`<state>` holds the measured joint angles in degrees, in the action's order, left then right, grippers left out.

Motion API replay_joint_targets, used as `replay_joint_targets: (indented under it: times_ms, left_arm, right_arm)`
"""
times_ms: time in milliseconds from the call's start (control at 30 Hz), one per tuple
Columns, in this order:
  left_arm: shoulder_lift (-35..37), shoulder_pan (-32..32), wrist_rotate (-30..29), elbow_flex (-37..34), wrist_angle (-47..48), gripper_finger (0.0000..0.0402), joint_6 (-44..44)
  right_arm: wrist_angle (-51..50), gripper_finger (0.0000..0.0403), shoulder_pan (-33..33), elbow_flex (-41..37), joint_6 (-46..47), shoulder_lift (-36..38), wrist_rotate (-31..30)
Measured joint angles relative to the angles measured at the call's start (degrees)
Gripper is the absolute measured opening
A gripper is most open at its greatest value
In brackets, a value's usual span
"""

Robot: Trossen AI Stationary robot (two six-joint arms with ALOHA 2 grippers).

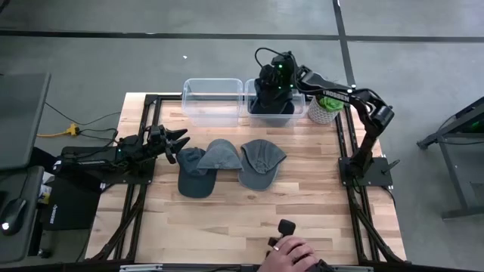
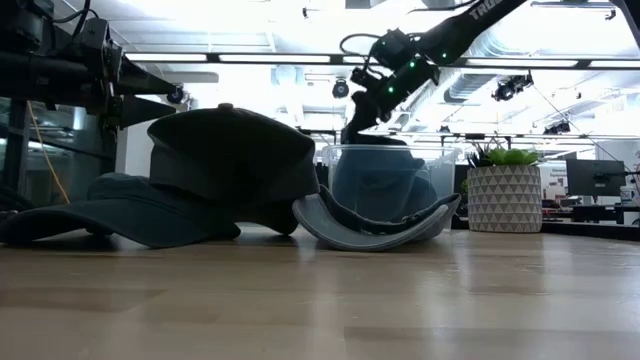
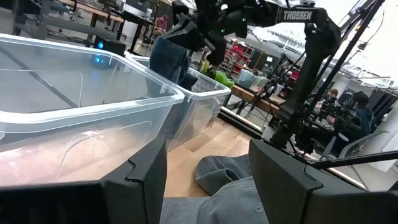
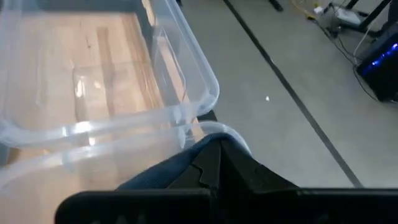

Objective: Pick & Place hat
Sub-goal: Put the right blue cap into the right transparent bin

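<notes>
My left gripper (image 1: 180, 142) hung well above the table (image 1: 227, 227), arm stretched flat from its left edge, jaws apart, just beside the nearest of three hats (image 1: 193, 172) lying in a row at mid-table. Farther back, my right arm arched over the right-hand clear bin (image 1: 299, 113), its right gripper (image 1: 272, 97) pointing down into it, jaws clamped on a dark hat (image 4: 155, 174) hanging inside the bin.

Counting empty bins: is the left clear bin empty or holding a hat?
Empty: the left clear bin shows only bare wood through its bottom.
</notes>
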<state>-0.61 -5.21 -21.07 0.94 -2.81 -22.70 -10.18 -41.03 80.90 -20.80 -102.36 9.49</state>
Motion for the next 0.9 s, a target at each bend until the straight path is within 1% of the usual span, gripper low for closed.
replay_joint_targets:
  times_ms: [67,200,333,400,467,567,667,800,900]
  left_arm:
    - [0.01,-0.02,0.01,0.01,-0.02,0.0193,0.00]
    - [0.01,-0.01,0.01,0.00,-0.02,0.0193,0.00]
    - [0.00,-0.01,0.01,0.01,-0.02,0.0193,0.00]
    - [-0.01,0.00,0.01,0.01,0.00,0.0193,0.00]
    - [0.00,-0.02,-0.03,-0.01,-0.02,0.0193,0.00]
    - [0.00,-0.02,-0.05,0.01,-0.01,0.0193,0.00]
    - [0.01,0.00,-0.03,0.01,-0.02,0.0193,0.00]
    - [0.00,-0.01,-0.03,0.01,-0.02,0.0193,0.00]
    - [-0.01,-0.02,-0.03,-0.01,-0.02,0.0193,0.00]
  right_arm:
    - [-0.02,0.0001,-0.27,0.00,-0.32,-1.04,-2.39]
    - [0.06,0.0000,-0.50,-0.07,-0.23,-0.96,-10.12]
    - [-1.14,0.0000,0.15,-0.04,1.66,1.37,-13.70]
    - [-1.84,0.0000,0.70,-0.04,1.36,2.58,-12.70]
    - [-3.24,0.0000,1.20,0.04,1.29,3.81,-10.14]
    - [-7.80,0.0000,1.97,0.04,1.74,5.70,-7.29]
    - [-13.95,0.0000,2.60,0.09,1.57,7.40,-6.65]
    - [-25.77,0.0000,2.10,0.13,2.58,8.14,-7.03]
    - [-27.25,0.0000,1.11,-0.71,1.89,7.97,-4.63]
